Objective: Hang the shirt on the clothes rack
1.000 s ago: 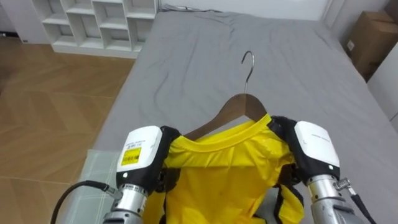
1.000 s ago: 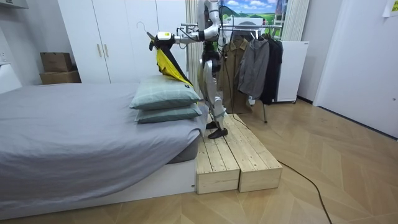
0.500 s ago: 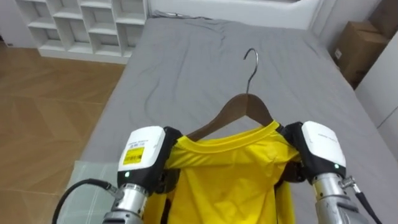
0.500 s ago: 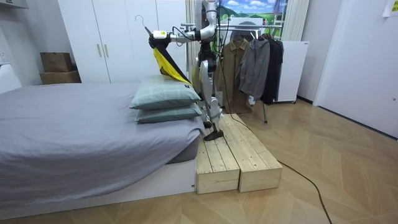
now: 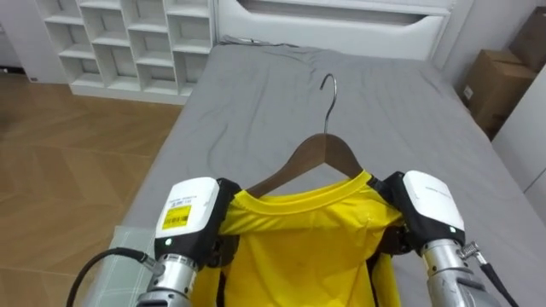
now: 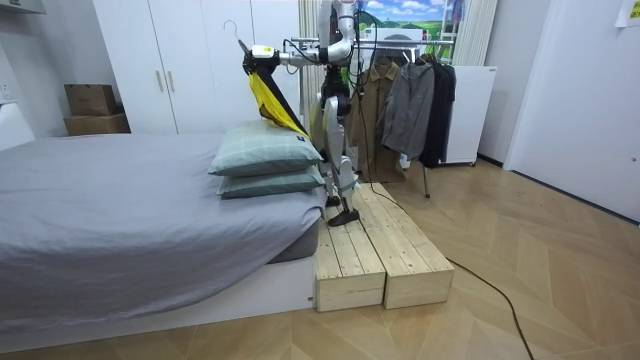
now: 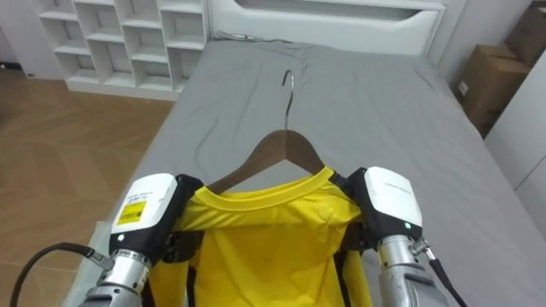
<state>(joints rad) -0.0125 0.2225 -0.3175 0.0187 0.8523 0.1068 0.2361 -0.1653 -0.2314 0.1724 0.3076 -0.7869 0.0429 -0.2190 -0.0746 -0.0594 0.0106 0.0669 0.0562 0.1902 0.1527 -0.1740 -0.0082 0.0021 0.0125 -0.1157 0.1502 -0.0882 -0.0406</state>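
A yellow shirt [image 5: 299, 247] hangs on a wooden hanger [image 5: 317, 152], whose metal hook [image 5: 328, 85] points up and away from me. I hold both in the air over the bed. My left hand [image 5: 189, 213] sits at the shirt's left shoulder, its fingers curled into the cloth. At the shirt's right shoulder is my right hand [image 5: 431, 200], seen from its back. In the room view the shirt [image 6: 268, 100] hangs at chest height in front of the robot, which stands on a wooden platform [image 6: 380, 250] beside the bed.
The grey bed [image 5: 384, 111] stretches ahead below my hands. A white shelf unit [image 5: 128, 34] stands on the wood floor to the left, and a cardboard box [image 5: 490, 85] to the right. Two pillows [image 6: 265, 160] lie near the platform. A clothes rack [image 6: 400, 90] with dark garments stands behind the robot.
The shirt and hanger have moved slightly. The robot has brought its legs closer together on the platform, and the head view has shifted with it.
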